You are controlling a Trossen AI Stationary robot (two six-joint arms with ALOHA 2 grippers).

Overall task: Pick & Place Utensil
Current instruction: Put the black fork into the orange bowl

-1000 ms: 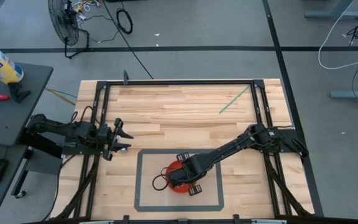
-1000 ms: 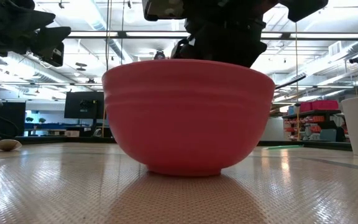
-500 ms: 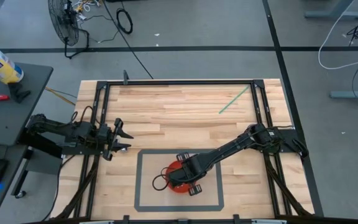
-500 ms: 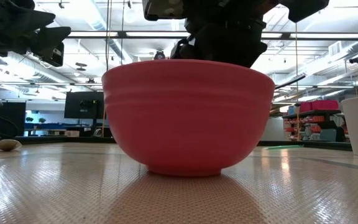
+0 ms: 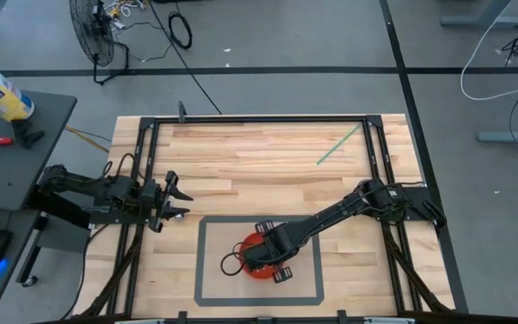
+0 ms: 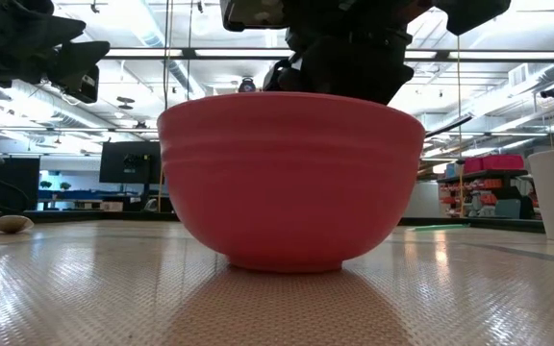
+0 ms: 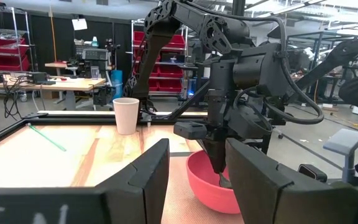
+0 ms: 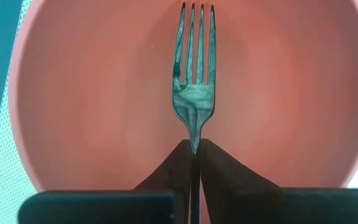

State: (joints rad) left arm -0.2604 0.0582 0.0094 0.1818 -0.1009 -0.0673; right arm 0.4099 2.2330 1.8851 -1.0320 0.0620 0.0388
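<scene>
Here one fork (image 8: 194,93) hangs clamped in the right fingers (image 8: 194,163) over one red bowl (image 8: 73,93); left fingers (image 7: 197,180) apart

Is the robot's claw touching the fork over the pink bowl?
Touching. The right wrist view shows the right gripper with its two dark fingers pinched shut on the fork handle, no gap, holding it over the pink bowl.

One red bowl (image 5: 257,261), one fork (image 8: 194,81). One white cup (image 7: 126,116), one green stick (image 5: 339,145). Two end effectors.
</scene>
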